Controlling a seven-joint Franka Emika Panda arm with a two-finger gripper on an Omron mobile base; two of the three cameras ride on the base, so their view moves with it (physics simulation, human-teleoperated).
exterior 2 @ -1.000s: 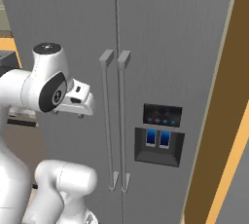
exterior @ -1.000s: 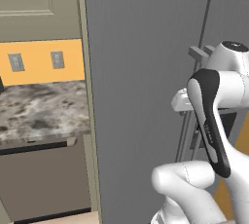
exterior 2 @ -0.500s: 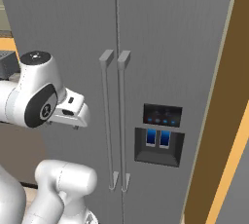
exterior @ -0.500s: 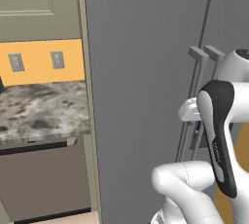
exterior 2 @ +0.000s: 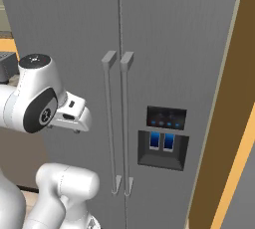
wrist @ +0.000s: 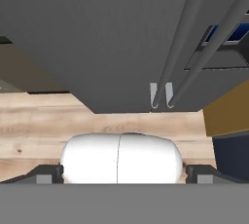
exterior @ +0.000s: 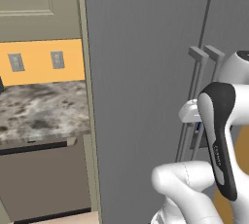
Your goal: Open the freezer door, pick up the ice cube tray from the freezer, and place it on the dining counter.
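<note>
arm dipped lower | end effector [wrist: 119,172] wide open, empty | freezer door [exterior 2: 79,29] shut

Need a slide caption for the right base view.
Arm lowered before the closed freezer door, end effector open and short of its bar handle.

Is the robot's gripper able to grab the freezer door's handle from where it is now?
Not yet: the open gripper faces the shut freezer door, still short of the handle.
</note>
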